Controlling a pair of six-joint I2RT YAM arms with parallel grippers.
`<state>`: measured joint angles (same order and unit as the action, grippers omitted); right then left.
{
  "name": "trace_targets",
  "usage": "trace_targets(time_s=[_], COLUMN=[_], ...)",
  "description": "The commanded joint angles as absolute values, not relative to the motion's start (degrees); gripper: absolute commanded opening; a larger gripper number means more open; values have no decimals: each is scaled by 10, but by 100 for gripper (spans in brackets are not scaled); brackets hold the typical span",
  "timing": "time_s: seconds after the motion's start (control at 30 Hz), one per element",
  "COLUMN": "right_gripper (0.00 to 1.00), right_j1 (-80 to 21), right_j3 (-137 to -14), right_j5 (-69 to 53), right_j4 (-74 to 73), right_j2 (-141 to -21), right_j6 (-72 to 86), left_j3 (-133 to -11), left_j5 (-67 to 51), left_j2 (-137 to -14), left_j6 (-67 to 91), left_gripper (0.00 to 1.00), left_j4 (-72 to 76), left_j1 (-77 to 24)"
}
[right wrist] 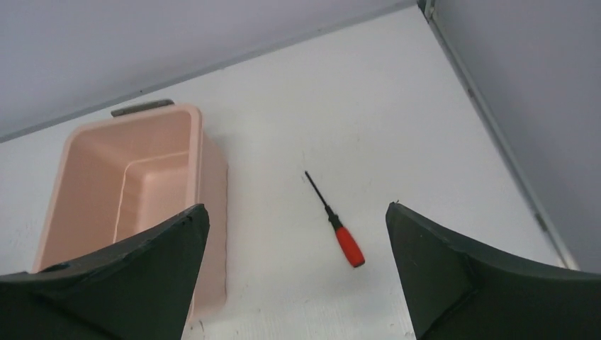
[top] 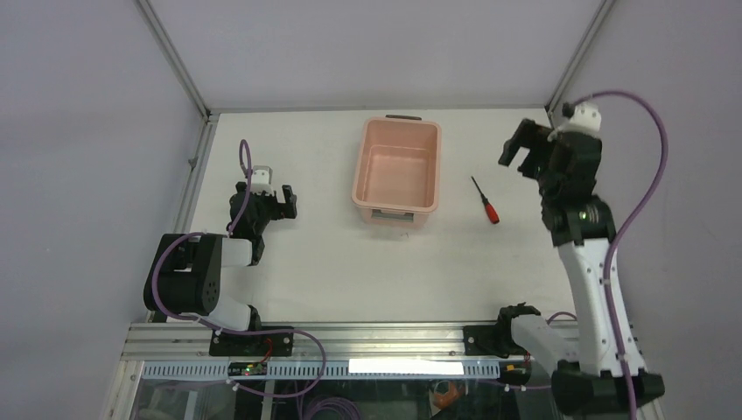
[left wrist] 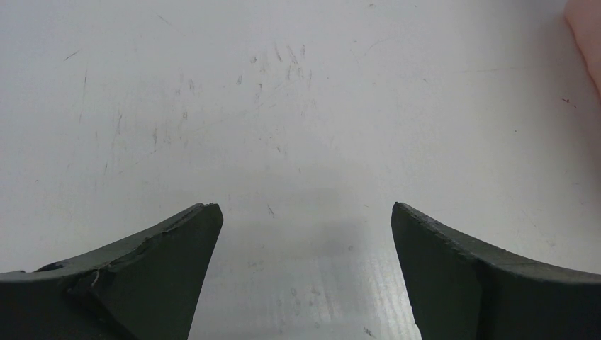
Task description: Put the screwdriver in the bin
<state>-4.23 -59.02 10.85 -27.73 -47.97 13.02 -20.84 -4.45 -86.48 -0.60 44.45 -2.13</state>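
Two grippers gape, both empty: the left gripper (top: pixel 282 201) sits low over the table (top: pixel 350 262), the bin (top: pixel 359 175) stands mid-table, the screwdriver (top: pixel 486 201) lies on the table near the bin's right side, and the right gripper (top: pixel 523 156) hovers above.

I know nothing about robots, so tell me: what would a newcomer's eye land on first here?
The salmon-pink bin stands empty toward the far side of the white table. Just right of it, not touching, lies a small red-handled screwdriver. The right gripper is raised at the far right, open; the left gripper sits low on the left, also open.
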Motion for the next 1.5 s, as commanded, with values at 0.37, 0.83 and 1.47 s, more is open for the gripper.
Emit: trace_targets(time_s=[0.37,0.83,1.47], right_gripper=[89,49,0], right_j1=[-9,-3,-6], right_j3=[-1071,-909,-916], right_j5=[65,41,49], right_j4=[-763,-575,-619], right_j2=[-1083,-1191,-1138], right_j6=[19,-9,18], left_j3=[-218,-217,-217], left_j5=[-41,-47,-49], left_j2=[-863,-863,-863], left_j6=[-2,-2,-1], left_gripper=[99,99,99], left_j4=[464,465,465], left_j1=[-18,-14,-13])
